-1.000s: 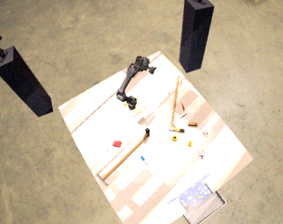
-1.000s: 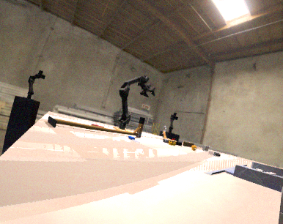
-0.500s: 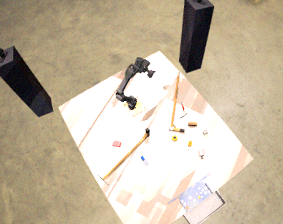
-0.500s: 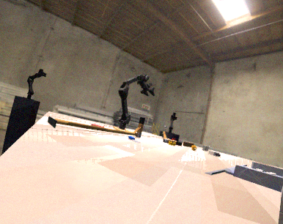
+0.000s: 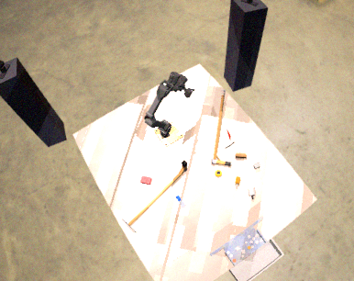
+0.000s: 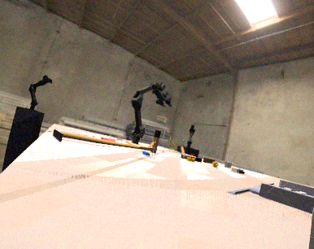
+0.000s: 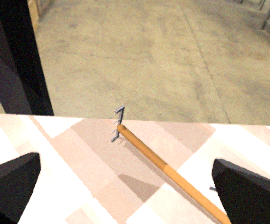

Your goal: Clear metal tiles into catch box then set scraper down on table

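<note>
My gripper (image 5: 190,93) (image 6: 168,104) (image 7: 127,163) is open and empty, high above the table's back part. A long tool with a wooden handle (image 5: 156,201) (image 6: 101,140) and a wide flat blade lies left of centre; its other end has a black grip; it looks like the long scraper. A second long wooden-handled tool (image 5: 219,126) (image 7: 167,171) lies to the right, its pronged metal head showing ahead between the fingers in the wrist view. The steel bench plate (image 5: 232,248) bears several small tiles, light and orange. The catch box (image 5: 257,264) (image 6: 287,198) adjoins its far end.
A red block (image 5: 146,180) and a blue item (image 5: 178,198) lie near the left tool. A hammer (image 5: 223,162), a yellow tape measure (image 5: 218,174), a brown block (image 5: 240,155) and several small items lie to the right. Dark pedestals (image 5: 31,103) (image 5: 245,46) stand beyond the table edges.
</note>
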Motion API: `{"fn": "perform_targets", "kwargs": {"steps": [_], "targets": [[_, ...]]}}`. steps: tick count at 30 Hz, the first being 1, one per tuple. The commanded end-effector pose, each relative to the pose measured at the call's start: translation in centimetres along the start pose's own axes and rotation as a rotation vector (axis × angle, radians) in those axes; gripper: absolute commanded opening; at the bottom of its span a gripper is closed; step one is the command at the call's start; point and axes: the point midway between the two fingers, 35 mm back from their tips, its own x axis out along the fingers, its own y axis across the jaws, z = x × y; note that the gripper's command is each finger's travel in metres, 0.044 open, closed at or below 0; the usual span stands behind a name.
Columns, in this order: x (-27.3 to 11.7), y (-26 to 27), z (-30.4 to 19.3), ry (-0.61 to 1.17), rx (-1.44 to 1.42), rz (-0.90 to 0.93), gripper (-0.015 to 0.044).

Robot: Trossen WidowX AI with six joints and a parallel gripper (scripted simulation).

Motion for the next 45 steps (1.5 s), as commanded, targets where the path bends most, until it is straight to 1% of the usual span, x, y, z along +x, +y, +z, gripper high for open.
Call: {"fn": "perform_targets", "kwargs": {"steps": [1, 13, 30, 45], "targets": [[-0.1, 0.0, 0.0, 0.001, 0.005, 0.003, 0.0440], [0.0, 0.2, 0.1, -0.004, -0.013, 0.007, 0.0440], [2.7, 4.7, 2.1, -0.160, -0.450, 0.098, 0.0440], [4.1, 9.1, 3.2, -0.331, -0.820, 0.133, 0.0440]]}}
